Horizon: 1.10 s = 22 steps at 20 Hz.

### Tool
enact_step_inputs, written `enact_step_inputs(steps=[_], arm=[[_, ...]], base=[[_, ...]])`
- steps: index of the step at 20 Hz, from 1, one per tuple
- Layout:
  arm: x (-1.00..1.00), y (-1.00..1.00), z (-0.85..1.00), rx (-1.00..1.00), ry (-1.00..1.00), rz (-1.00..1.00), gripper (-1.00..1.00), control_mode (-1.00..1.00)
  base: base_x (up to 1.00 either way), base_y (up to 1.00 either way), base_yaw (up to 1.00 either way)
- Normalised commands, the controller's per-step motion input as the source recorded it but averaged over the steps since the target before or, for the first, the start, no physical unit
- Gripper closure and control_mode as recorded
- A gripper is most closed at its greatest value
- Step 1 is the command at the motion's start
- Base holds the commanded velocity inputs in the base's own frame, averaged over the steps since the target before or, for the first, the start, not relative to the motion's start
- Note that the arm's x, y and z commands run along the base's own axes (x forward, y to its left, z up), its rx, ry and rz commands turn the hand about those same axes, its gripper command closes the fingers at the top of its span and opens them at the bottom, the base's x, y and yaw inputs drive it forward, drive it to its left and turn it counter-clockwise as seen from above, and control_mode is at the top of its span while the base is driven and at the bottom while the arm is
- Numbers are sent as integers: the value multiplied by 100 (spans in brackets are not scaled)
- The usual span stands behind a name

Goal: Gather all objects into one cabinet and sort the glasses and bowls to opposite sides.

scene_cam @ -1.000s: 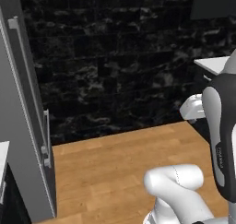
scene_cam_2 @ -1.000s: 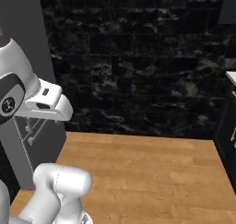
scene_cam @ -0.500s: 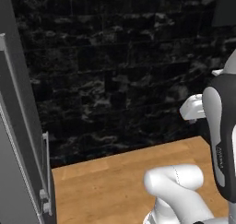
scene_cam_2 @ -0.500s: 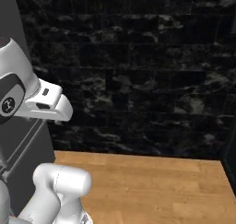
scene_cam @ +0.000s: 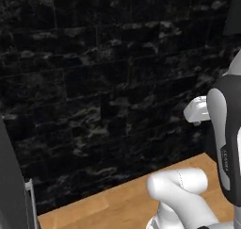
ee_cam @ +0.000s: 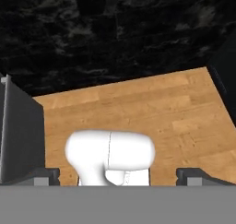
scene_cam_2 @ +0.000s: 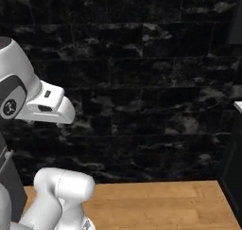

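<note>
My gripper (ee_cam: pixel 120 178) is open, with its two dark fingertips (ee_cam: pixel 44 176) far apart and nothing between them. It looks down over a wooden floor (ee_cam: pixel 152 108) toward a black marble wall (ee_cam: pixel 115 29). The white hand (scene_cam_2: pixel 49 107) hangs above the floor, in front of that wall. A dark grey door panel (scene_cam: pixel 12 185) with the end of a silver bar handle (scene_cam: pixel 29 195) stands at the lower left; it looks like the fridge's door. The same panel (ee_cam: pixel 18 135) stands at the left of the hand view. The glasses and the bowls are out of view.
The wooden floor (scene_cam_2: pixel 156 200) runs along the foot of the black marble wall (scene_cam: pixel 108 82). A dark unit (scene_cam_2: pixel 234 172) with a pale top (scene_cam_2: pixel 238 106) borders it on the right. A dark block (scene_cam: pixel 234 11) hangs at the upper right.
The whole picture has shifted, so the camera has moved: the grey panel with its bar handle has slid toward the left edge and the wall looms larger. The gripper has stayed open.
</note>
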Motion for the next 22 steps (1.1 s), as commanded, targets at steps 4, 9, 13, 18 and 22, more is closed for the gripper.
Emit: enact_step_inputs(steps=[4,9,13,18,22], arm=[[0,0,0,0,0,0,-100,100],[0,0,0,0,0,0,-100,100],[0,0,0,0,0,0,-100,100],[0,0,0,0,0,0,-100,100],[0,0,0,0,0,0,-100,100]], base=[[87,-9,-53],[78,0,-58],[82,0,-59],[89,0,-53],[76,0,-54]])
